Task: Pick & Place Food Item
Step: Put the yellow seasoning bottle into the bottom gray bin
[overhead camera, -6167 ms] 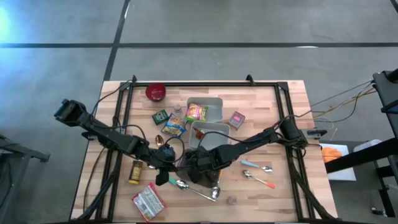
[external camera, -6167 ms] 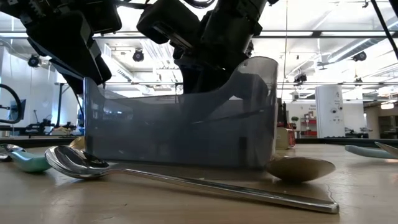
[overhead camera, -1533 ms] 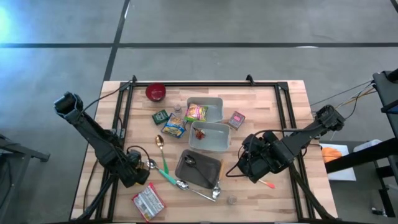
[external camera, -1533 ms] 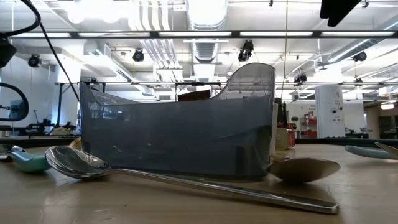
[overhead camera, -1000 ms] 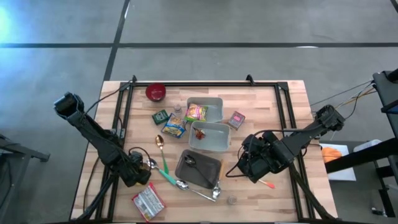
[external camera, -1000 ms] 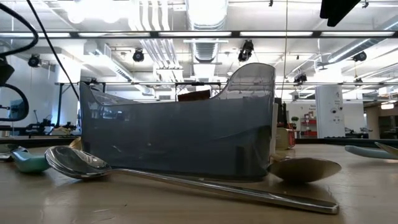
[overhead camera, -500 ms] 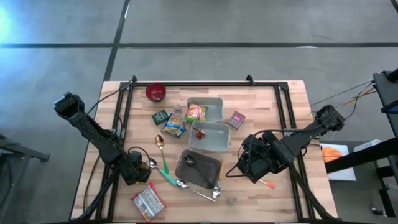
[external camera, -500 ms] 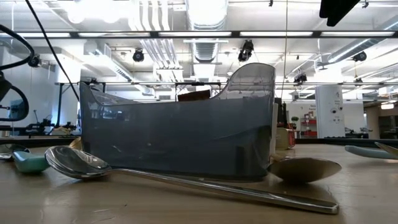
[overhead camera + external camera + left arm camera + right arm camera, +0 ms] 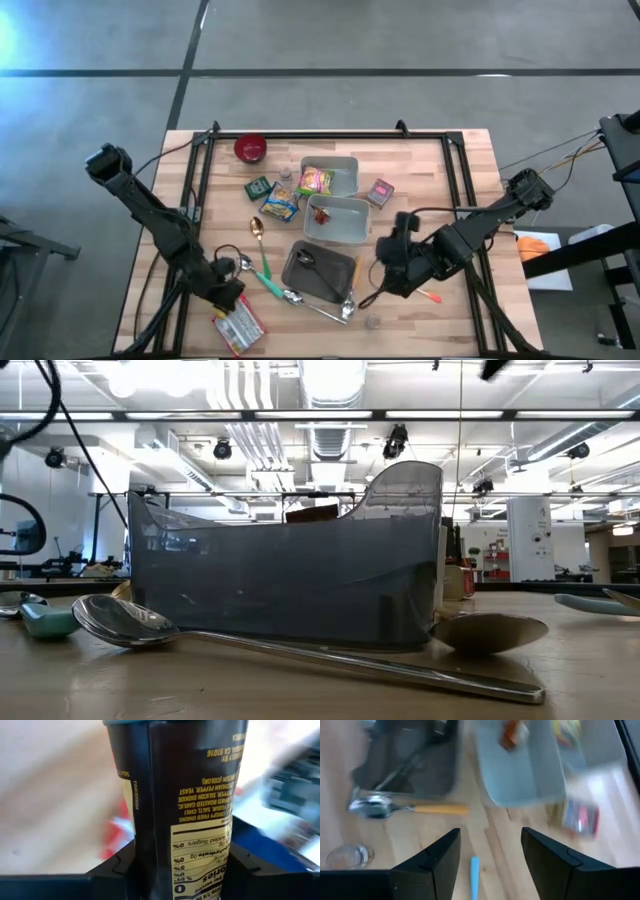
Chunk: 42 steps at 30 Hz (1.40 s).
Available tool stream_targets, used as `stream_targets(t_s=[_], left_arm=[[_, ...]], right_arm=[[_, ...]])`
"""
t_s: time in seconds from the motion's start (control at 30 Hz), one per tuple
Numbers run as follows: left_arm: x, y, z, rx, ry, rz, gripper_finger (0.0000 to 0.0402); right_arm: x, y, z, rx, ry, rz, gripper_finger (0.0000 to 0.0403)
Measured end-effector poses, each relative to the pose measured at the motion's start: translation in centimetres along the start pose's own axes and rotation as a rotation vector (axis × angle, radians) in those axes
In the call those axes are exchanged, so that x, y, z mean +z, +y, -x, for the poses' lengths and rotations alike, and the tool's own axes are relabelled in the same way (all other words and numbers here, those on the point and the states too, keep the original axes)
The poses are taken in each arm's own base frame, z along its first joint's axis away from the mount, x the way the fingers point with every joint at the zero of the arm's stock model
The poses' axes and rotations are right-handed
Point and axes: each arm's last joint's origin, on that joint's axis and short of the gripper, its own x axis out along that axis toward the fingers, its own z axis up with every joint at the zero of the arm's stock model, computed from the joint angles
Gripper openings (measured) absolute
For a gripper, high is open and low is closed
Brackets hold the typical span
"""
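A dark jar with a yellow-and-white printed label [image 9: 185, 795] fills the left wrist view, and my left gripper [image 9: 182, 867] is shut on it. In the high view that gripper [image 9: 228, 297] is near the table's front left, beside a red-and-white packet [image 9: 238, 325], and covers the jar. My right gripper [image 9: 383, 278] hangs open and holds nothing, just right of the dark tray [image 9: 320, 270]. In its wrist view the right gripper [image 9: 490, 852] is above bare wood and a blue spoon handle [image 9: 474, 875]. My left gripper pinches the jar's body [image 9: 150, 855] between its two fingers, one on each side of the labelled wall. The jar lies across the line the fingers point, slanting downward. Whether the jar's far end rests on the table, I cannot tell.
Two grey trays [image 9: 345, 182] [image 9: 340, 228] at the table's middle hold a candy pack and a red item. A red bowl [image 9: 251, 148] stands far left, with small packets [image 9: 272, 196] near it. Spoons lie on and around the dark tray [image 9: 290, 560], and a small clear cup [image 9: 373, 322] stands near the front edge.
My left gripper has shifted a little toward the table's near edge, close to the red-and-white packet, and has tipped. My right gripper has rolled about its wrist and swung up and away from the dark tray. The trays, spoons and packets have stayed put.
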Motion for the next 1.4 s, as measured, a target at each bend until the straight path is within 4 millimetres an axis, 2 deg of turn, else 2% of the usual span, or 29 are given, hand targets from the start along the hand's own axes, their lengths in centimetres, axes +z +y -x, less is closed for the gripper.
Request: stream_targets(t_s=[0.2,0.33,0.5,0.67,0.83,0.93,1.17,1.3,1.4], left_arm=[[-1.0,-3.1,3.1,-0.284,-0.057,-0.002,0.0175],[-0.2,-5.0,4.8,-0.391,-0.130,0.017,0.0175],[1.8,-7.7,6.6,-0.443,-0.147,-0.059,0.0175],[4.3,-10.2,8.6,-0.477,-0.105,-0.176,0.0175],[6.4,-12.1,10.2,-0.482,-0.047,-0.279,0.0175],[7.4,-13.2,10.8,-0.487,-0.007,-0.333,0.0175],[9.2,-15.0,11.2,-0.504,0.092,-0.444,0.0175],[9.4,-16.0,11.4,-0.520,0.118,-0.508,0.0175],[9.3,-17.0,11.8,-0.545,0.131,-0.580,0.0175]], right_arm=[[2.1,1.4,0.2,0.057,-0.232,0.345,0.0207],[3.7,2.0,0.8,0.001,-0.417,0.509,0.0207],[5.4,2.3,1.7,-0.086,-0.594,0.576,0.0207],[7.0,1.5,2.7,-0.036,-0.625,0.529,0.0207],[8.6,1.1,2.8,0.034,-0.640,0.504,0.0211],[9.4,1.1,3.1,0.043,-0.653,0.502,0.0230],[10.6,1.6,2.7,-0.017,-0.650,0.603,0.0319],[11.1,2.2,2.3,-0.031,-0.654,0.674,0.0356],[11.5,2.7,2.0,-0.034,-0.654,0.697,0.0367]])
